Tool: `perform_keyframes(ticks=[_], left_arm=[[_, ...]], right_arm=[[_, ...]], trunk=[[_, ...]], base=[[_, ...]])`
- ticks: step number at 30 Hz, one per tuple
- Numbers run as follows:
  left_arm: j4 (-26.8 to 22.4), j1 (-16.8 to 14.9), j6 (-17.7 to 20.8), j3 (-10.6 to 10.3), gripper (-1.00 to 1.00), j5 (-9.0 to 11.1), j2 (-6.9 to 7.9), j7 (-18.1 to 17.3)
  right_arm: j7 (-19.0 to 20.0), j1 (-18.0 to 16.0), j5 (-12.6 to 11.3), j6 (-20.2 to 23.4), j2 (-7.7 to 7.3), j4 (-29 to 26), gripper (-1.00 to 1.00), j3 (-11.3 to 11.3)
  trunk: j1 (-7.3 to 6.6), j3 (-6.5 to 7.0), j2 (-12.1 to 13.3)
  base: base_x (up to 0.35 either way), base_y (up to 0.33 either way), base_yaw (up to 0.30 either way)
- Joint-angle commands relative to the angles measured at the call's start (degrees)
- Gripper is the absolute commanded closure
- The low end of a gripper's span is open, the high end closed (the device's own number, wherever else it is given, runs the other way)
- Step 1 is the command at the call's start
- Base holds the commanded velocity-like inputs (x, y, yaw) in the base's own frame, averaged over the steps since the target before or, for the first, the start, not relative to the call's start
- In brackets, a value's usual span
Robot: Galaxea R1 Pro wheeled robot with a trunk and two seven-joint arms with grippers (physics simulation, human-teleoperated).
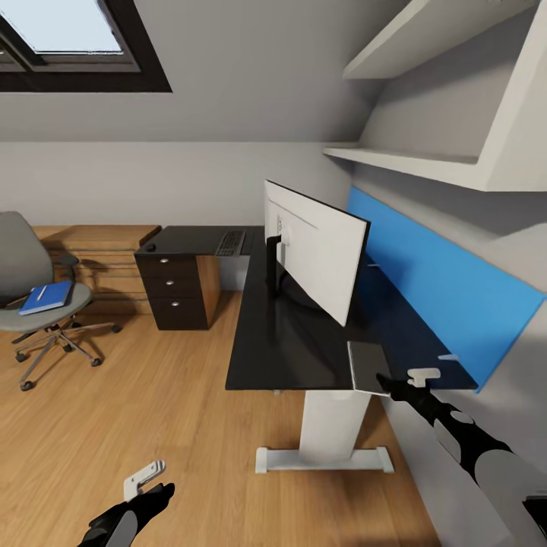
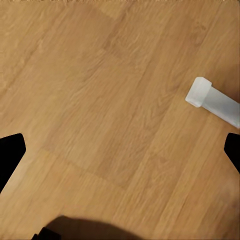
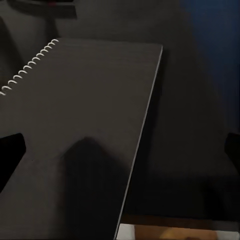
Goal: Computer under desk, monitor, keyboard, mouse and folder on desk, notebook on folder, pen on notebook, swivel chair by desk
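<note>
Grey padded swivel chair carries the flat blue folder. Left gripper hangs wide open over wood floor. Right gripper, spread wide, hovers over the grey spiral notebook on the glossy black desk. Likely next: grasp the notebook.

Right arm stretched forward, left arm low, jaws parted

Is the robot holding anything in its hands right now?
No. The left gripper hangs open above the wood floor, holding nothing. The right gripper is open at the notebook on the desk, not gripping it.
</note>
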Motion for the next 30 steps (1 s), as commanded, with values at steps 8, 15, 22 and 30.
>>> perform_keyframes(ticks=[8,15,22,30], left_arm=[[-0.1,0.0,0.2,0.0,-1.00,0.6,0.01,0.4],[-0.1,0.0,0.2,0.0,-1.00,0.6,0.01,0.4],[-0.1,0.0,0.2,0.0,-1.00,0.6,0.01,0.4],[0.0,0.0,0.2,0.0,-1.00,0.6,0.02,0.4]], right_arm=[[0.2,-0.1,-0.6,-0.2,-0.05,0.1,-1.00,0.4],[0.2,-0.1,-0.6,-0.2,-0.05,0.1,-1.00,0.4],[0.2,-0.1,-0.6,-0.2,-0.11,0.0,-1.00,0.4],[0.0,-0.1,-0.9,-0.3,-0.21,-0.1,-1.00,0.2]], trunk=[[-1.76,1.38,3.2],[-2.64,2.10,4.8],[-2.64,2.10,4.8],[-2.64,2.10,4.8]], base=[[0.000,0.000,0.000],[0.000,0.000,0.000],[0.000,0.000,0.000],[0.026,0.000,0.000]])
